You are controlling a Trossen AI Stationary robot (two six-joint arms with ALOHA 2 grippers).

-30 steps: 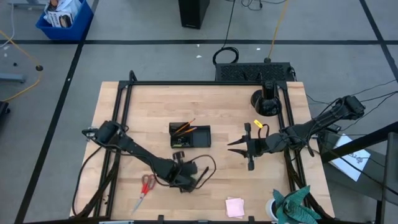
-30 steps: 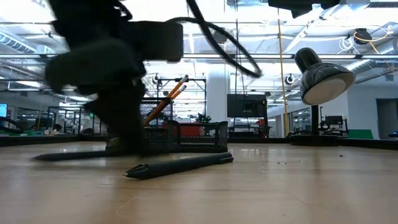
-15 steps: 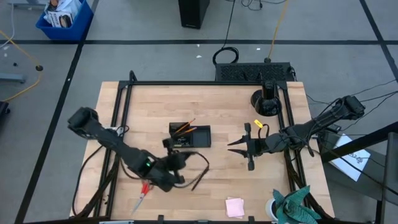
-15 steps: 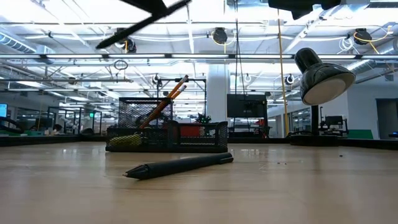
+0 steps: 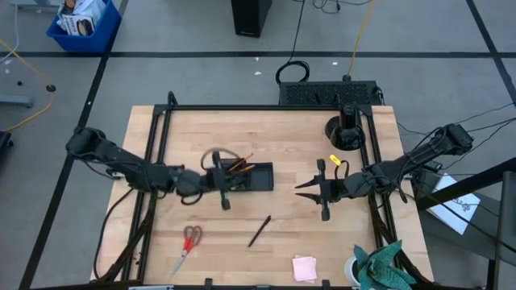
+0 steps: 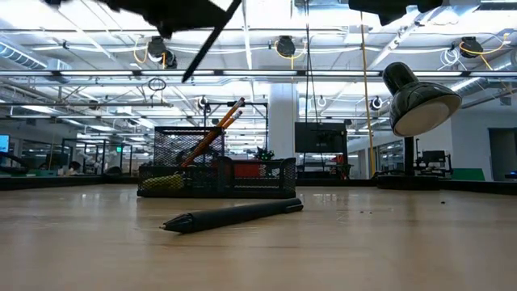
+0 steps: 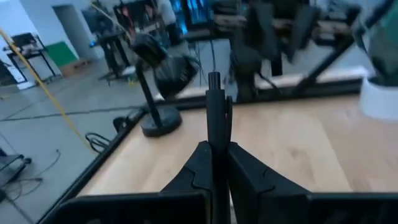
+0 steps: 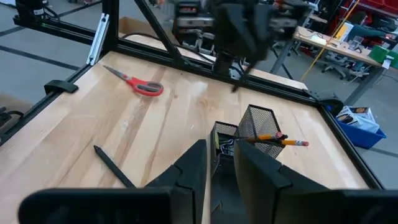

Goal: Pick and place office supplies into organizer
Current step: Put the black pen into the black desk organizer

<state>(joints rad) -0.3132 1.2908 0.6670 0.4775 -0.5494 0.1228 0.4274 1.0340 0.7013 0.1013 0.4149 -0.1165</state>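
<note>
- We see the wooden table [image 5: 193,137] carrying everything, with both dark arms reaching in over it.
- The left arm stretches across from the table's left edge; its left gripper [image 5: 223,192] hovers just beside the left end of the organizer [image 5: 247,176], raised above the wood.
- That gripper is clenched on a black pen [image 7: 215,118], which juts straight out between the fingers in the left wrist view and hangs tilted high up in the low view.
- The right gripper [image 5: 310,191] waits well to the right of the organizer; its fingers hold nothing and stand partly open.
- The organizer sits near the table's middle, with orange pencils [image 5: 239,165] leaning in its taller mesh compartment.
- The red-handled scissors [image 5: 188,244] lie near the front left.
- A second black pen [image 5: 259,230] lies loose on the wood, in front of the organizer.
- The pink sticky-note pad [image 5: 304,267] lies at the front edge.
</note>
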